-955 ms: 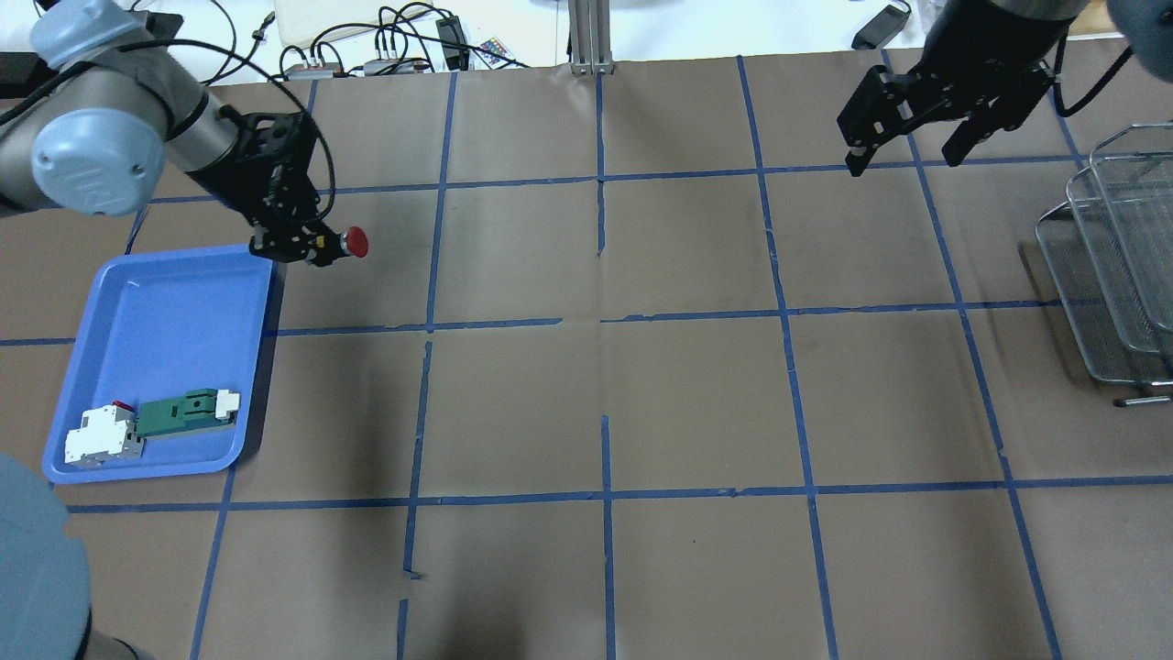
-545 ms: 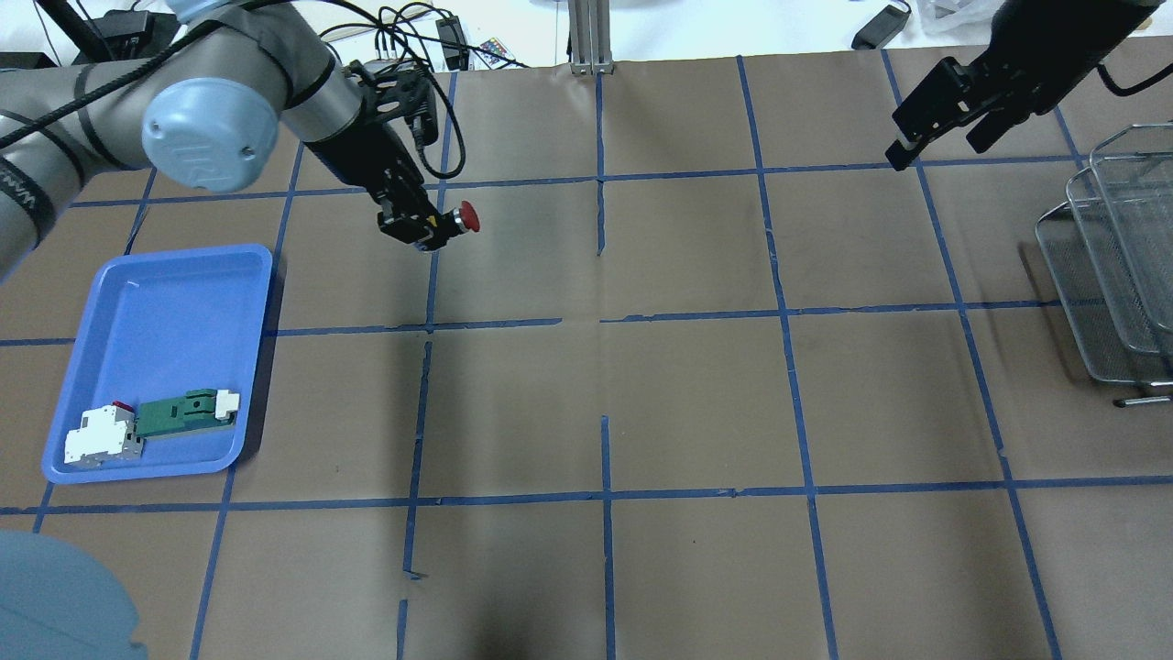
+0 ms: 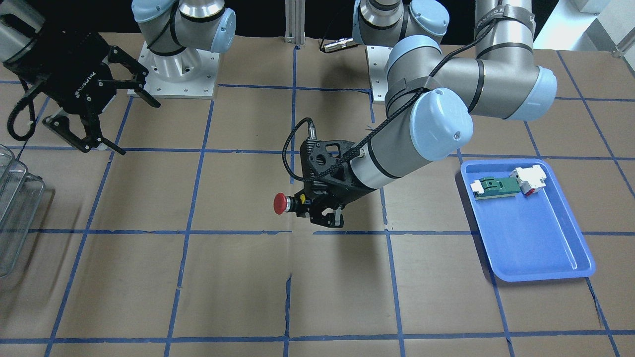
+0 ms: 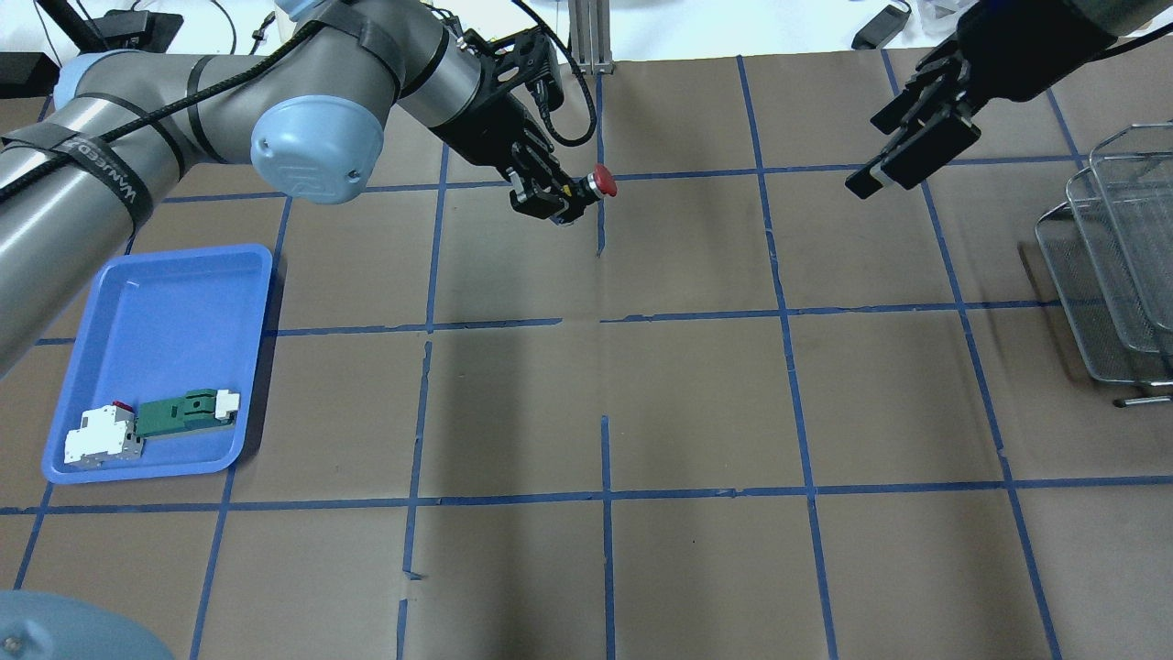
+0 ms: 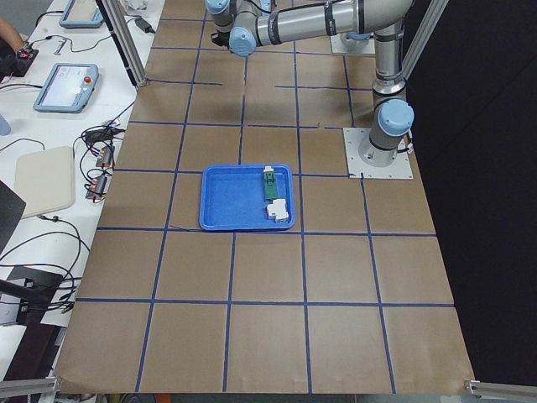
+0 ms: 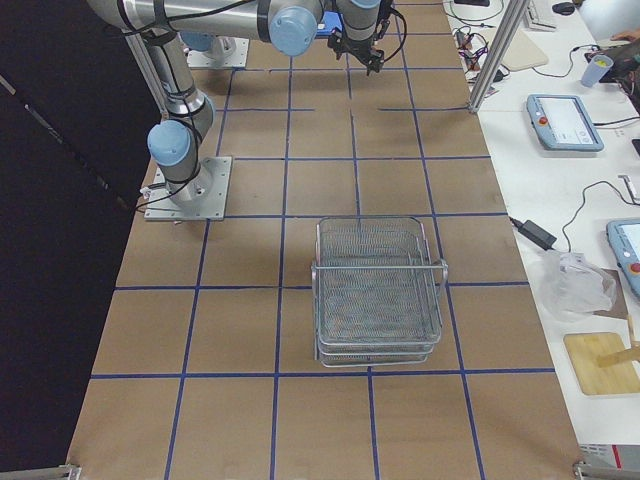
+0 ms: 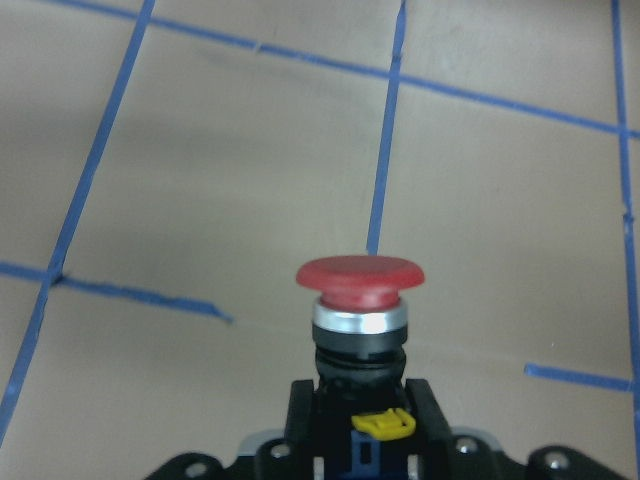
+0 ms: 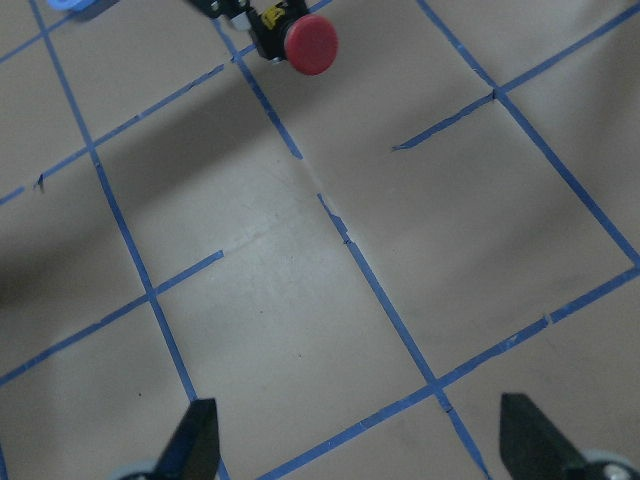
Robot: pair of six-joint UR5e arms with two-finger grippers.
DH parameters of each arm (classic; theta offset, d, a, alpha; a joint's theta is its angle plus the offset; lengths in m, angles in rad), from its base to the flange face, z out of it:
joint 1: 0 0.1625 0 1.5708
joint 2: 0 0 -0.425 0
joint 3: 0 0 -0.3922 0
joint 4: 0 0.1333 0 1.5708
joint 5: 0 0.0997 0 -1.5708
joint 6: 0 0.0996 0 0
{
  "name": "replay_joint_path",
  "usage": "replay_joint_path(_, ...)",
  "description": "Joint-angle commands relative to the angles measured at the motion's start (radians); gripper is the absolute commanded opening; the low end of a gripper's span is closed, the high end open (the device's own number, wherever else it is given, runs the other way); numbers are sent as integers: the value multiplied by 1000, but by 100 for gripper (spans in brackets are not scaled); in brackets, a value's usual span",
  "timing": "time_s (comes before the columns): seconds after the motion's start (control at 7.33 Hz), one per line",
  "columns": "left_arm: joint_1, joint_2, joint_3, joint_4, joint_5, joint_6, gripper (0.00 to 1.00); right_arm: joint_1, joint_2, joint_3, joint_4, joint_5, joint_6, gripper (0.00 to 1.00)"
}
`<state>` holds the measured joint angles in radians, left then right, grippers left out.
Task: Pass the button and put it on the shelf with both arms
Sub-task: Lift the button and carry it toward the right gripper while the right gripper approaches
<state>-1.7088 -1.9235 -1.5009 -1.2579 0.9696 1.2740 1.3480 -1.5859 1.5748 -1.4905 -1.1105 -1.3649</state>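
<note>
My left gripper (image 4: 556, 194) is shut on the black body of the button (image 4: 600, 181), held above the table near its middle back. The red cap points toward my right arm. The button shows in the front-facing view (image 3: 282, 204), the left wrist view (image 7: 360, 290) and the right wrist view (image 8: 311, 44). My right gripper (image 4: 903, 151) is open and empty, high above the table at the back right, also in the front-facing view (image 3: 106, 119). The wire-mesh shelf (image 4: 1113, 257) stands at the right edge and also shows in the exterior right view (image 6: 378, 288).
A blue tray (image 4: 165, 302) at the front left holds a white-and-red block joined to a green piece (image 4: 151, 423). Blue tape lines grid the brown table. Cables and devices lie beyond the far edge.
My left arm has carried the button from beside the blue tray rightward to the table's middle back. My right gripper has turned and shifted slightly toward the centre.
</note>
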Motion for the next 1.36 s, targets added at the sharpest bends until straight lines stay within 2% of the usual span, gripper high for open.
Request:
replay_joint_path(0.0,-66,14,48,17,-135,-7,0,5,-39,59,-19,27,-141,100)
replay_joint_path(0.14,-116,5,73,18,-134,-15,0,0,-33,59,-25,103,-284,100)
replay_joint_path(0.27,-162,21,80,18,-135,-16,0,-7,-36,51,-24,110,-333,100)
replay_joint_path(0.55,-215,44,80,18,-135,-16,0,-6,-40,42,-13,107,-313,100)
replay_joint_path(1.23,-249,60,65,63,-143,-16,0,5,-69,57,16,122,-312,100)
